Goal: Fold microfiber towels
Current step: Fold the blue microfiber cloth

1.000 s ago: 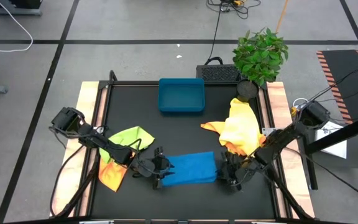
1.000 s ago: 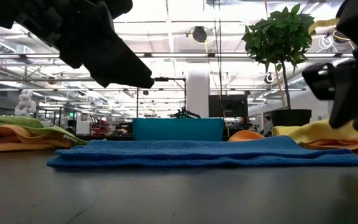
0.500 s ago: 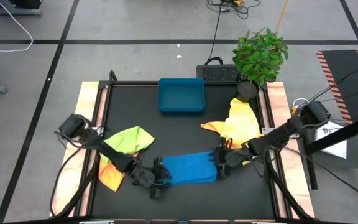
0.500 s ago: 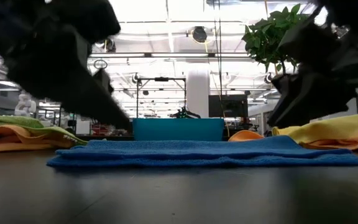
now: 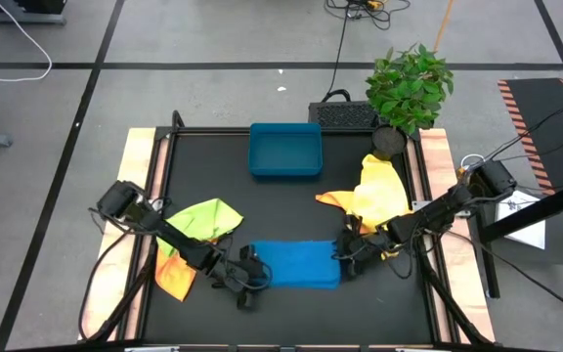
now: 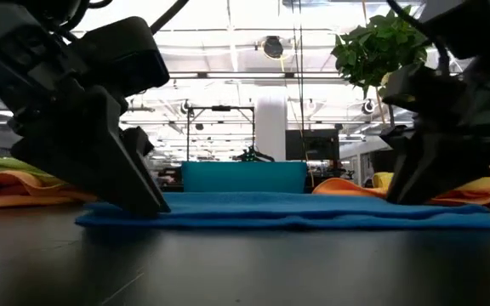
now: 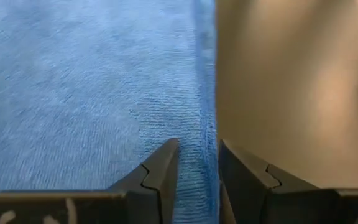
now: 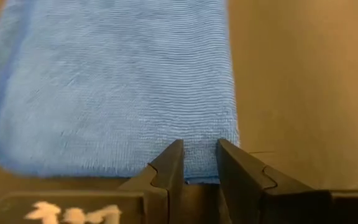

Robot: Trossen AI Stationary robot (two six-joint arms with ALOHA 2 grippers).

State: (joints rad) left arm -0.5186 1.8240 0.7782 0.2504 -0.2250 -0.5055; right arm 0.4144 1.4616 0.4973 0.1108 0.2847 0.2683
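A folded blue microfiber towel (image 5: 299,265) lies flat on the black worktop (image 5: 281,210), at its near middle. The left tool (image 5: 248,281) sits at the towel's left end; in the left wrist view its two fingers (image 7: 160,171) stand nearly together, over the hemmed edge of the blue cloth (image 7: 92,99) but not pinching it. The right tool (image 5: 345,262) sits at the towel's right end; the right wrist view shows its fingers (image 8: 166,168) likewise close together, over the towel's edge (image 8: 117,87) near a corner.

A lime green towel (image 5: 201,217) lies crumpled at the left over an orange towel (image 5: 173,277). A yellow towel (image 5: 379,203) is heaped at the right over another orange cloth (image 5: 328,198). A blue rectangular tray (image 5: 285,150) stands at the far middle. A potted plant (image 5: 409,86) occupies the far right corner.
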